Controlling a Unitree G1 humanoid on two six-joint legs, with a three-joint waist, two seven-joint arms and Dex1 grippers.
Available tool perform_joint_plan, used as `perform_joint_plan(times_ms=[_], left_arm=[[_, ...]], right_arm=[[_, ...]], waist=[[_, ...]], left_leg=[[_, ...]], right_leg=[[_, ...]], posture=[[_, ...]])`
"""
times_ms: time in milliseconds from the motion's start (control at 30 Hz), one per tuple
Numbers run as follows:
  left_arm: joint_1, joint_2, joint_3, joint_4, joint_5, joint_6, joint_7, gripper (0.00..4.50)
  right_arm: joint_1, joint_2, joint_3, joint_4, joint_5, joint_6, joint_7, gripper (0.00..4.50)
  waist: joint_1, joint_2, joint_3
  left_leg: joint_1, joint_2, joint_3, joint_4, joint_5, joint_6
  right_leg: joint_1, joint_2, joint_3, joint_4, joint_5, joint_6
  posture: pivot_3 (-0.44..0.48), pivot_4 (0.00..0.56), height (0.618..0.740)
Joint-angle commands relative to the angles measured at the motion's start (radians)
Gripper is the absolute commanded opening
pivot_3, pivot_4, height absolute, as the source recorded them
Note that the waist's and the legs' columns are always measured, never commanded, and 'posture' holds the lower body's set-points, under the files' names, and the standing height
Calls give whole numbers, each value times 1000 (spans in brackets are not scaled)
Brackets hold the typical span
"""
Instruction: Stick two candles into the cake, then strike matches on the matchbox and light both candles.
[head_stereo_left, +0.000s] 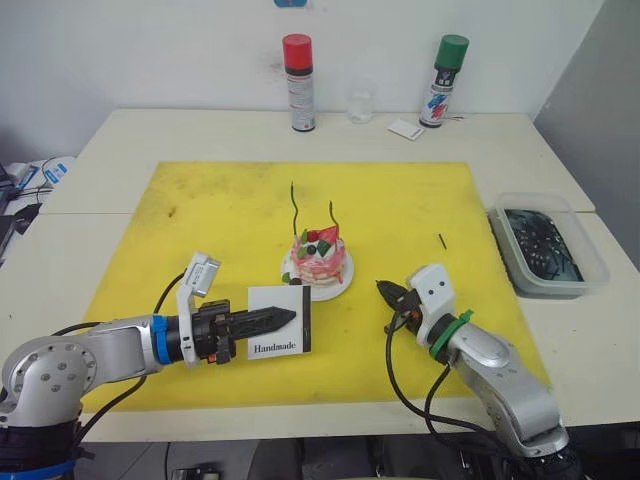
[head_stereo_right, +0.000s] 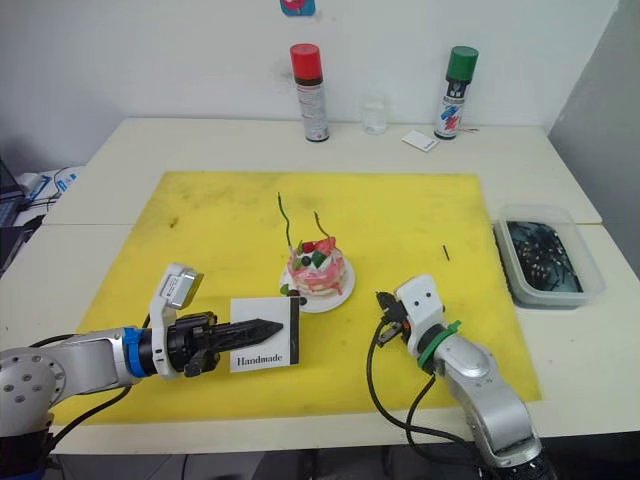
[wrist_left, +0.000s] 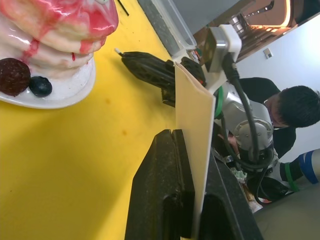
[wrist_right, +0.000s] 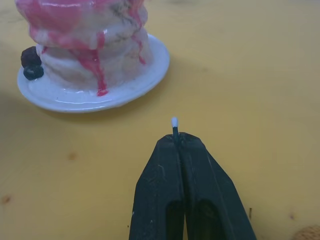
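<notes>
The cake (head_stereo_left: 319, 262) sits on its little plate mid-way across the yellow mat (head_stereo_left: 200, 215) on the table (head_stereo_left: 110, 140), with both candles (head_stereo_left: 296, 212) standing in its top. The left pincer (head_stereo_left: 283, 317) is clamped on the upright matchbox (head_stereo_left: 279, 320) just left of the plate. The right pincer (wrist_right: 176, 137), closed, pinches a match (wrist_right: 174, 125) whose pale head points toward the cake. A second match (head_stereo_left: 441, 240) lies farther right on the mat.

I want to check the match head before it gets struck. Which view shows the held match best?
The right wrist view: the match pokes its white tip out of the shut right gripper. The left wrist view shows it sideways; the eye views barely resolve it.
</notes>
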Motion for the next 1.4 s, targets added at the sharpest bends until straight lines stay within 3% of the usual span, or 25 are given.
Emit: perform_joint_plan(times_ms=[33,200,500,967,1167,1400], left_arm=[[-9,9,4,-11,-8,3,-6,0],[-1,9,7,-15,-10,3,-1,0],[-3,10,4,-13,-6,4,-2,0],[4,12,7,-15,-8,8,2,0],[9,8,9,-10,9,8,2,0],[-5,0,8,2,4,12,9,0]], right_arm=[[1,5,-8,26,1,-43,9,442],[1,-5,7,49,-20,-74,24,1856],[-5,23,0,87,-33,-162,21,1856],[-6,44,3,108,-66,-113,-12,1856],[-2,53,-10,108,-59,-93,-21,24],[-4,45,-21,83,-41,-70,-7,24]], waist=[[1,0,0],[1,0,0],[1,0,0],[1,-1,-1],[1,-4,-3],[2,-5,-3]], left_leg=[[0,0,0,0,0,0],[0,0,0,0,0,0],[0,0,0,0,0,-1],[1,0,0,0,2,-3],[3,0,0,0,2,-3],[5,0,0,0,2,-3]], right_leg=[[0,0,0,0,0,0],[0,0,-1,1,0,0],[0,0,0,1,0,0],[0,0,0,3,0,0],[1,0,0,3,0,0],[3,0,0,3,0,0]], posture=[[0,150,740],[0,150,740],[0,150,740],[0,150,740],[0,150,740],[0,150,740]])
